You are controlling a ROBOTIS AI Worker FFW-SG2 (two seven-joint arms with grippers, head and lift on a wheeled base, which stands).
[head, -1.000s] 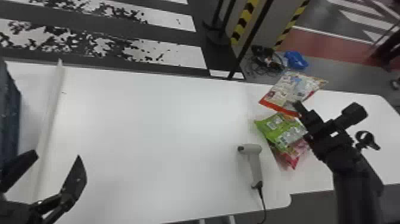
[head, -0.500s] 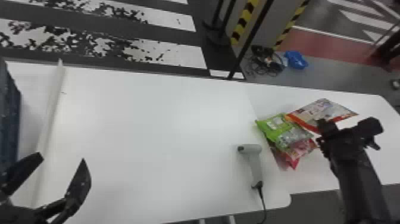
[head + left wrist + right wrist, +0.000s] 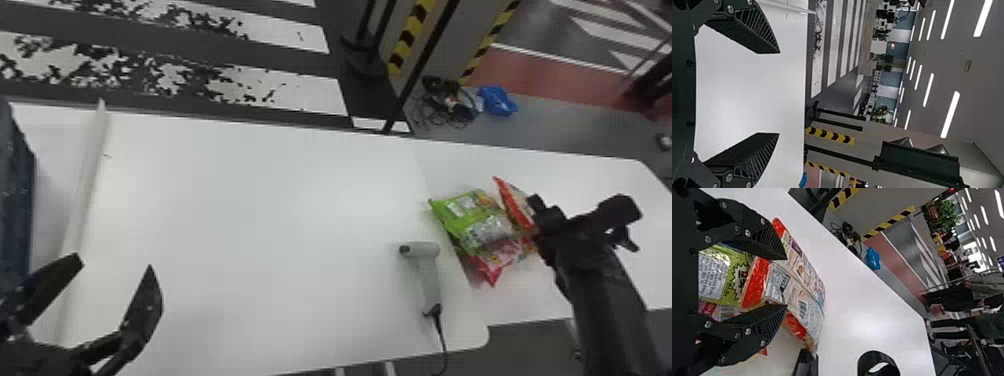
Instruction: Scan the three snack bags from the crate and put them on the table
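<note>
My right gripper [image 3: 539, 217] is at the right of the head view over the snack bags. In the right wrist view, that gripper [image 3: 786, 282] is open, its fingers spread above the red-edged bag [image 3: 803, 293]. The same red-edged bag [image 3: 516, 200] leans beside the green bag [image 3: 467, 215], partly behind the gripper. Under the green bag lies a pink bag [image 3: 495, 272]. The grey scanner [image 3: 428, 280] rests left of the bags. My left gripper [image 3: 117, 265] stays at the lower left; in the left wrist view the gripper [image 3: 778, 93] is open with nothing between its fingers.
A dark blue crate [image 3: 15, 200] stands at the far left edge, next to a raised pale strip [image 3: 85, 200] on the white table [image 3: 260, 210]. The scanner's cable [image 3: 443, 345] runs over the front edge. Black-and-yellow striped posts stand beyond the table.
My right gripper has come nearer the robot and rightward. The red-edged bag first shifted the same way, then swung left and tilted against the green bag. The left arm barely moved.
</note>
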